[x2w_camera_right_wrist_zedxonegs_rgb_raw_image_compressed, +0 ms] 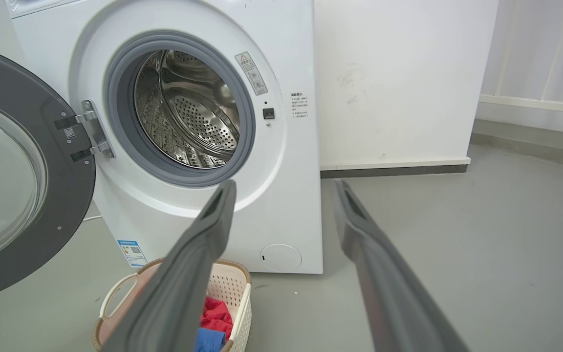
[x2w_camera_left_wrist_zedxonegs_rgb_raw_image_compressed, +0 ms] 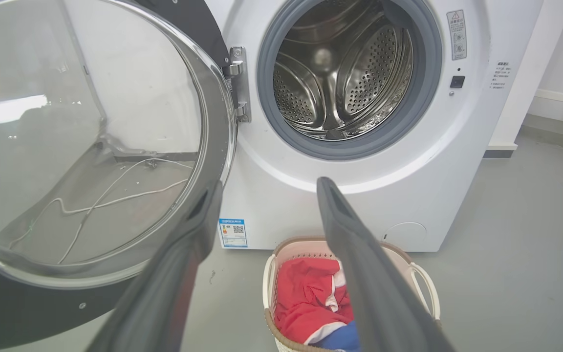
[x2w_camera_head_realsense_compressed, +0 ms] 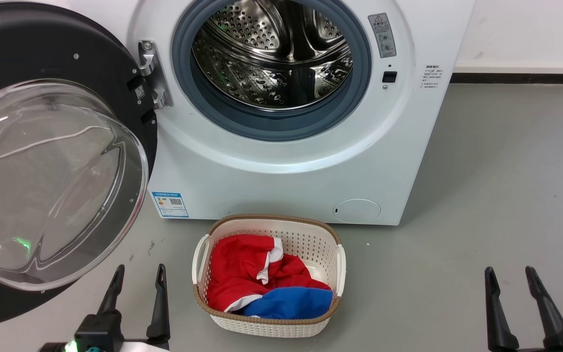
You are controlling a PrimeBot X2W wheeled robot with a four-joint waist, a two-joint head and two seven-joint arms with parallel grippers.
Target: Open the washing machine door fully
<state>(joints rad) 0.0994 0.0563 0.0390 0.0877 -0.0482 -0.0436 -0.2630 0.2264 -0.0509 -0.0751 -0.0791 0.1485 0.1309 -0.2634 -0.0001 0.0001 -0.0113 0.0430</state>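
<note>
The washing machine door (x2w_camera_head_realsense_compressed: pixel 42 58) is a big black disc with a bulging clear glass bowl. It stands swung out to the left on its metal hinge (x2w_camera_head_realsense_compressed: pixel 153 73), and the steel drum (x2w_camera_head_realsense_compressed: pixel 274 51) is exposed. The same door (x2w_camera_left_wrist_zedxonegs_rgb_raw_image_compressed: pixel 91 146) takes up the left of the left wrist view, and the door (x2w_camera_right_wrist_zedxonegs_rgb_raw_image_compressed: pixel 17 171) sits at the left edge of the right wrist view. My left gripper (x2w_camera_head_realsense_compressed: pixel 137 274) is open just below the door's lower rim, holding nothing. At the lower right my right gripper (x2w_camera_head_realsense_compressed: pixel 510 275) is open over bare floor.
A white woven laundry basket (x2w_camera_head_realsense_compressed: pixel 323 234) with red and blue clothes stands on the grey floor in front of the white washing machine (x2w_camera_head_realsense_compressed: pixel 311 186), between my grippers. A white wall and dark skirting run at the back right. Open floor lies to the right.
</note>
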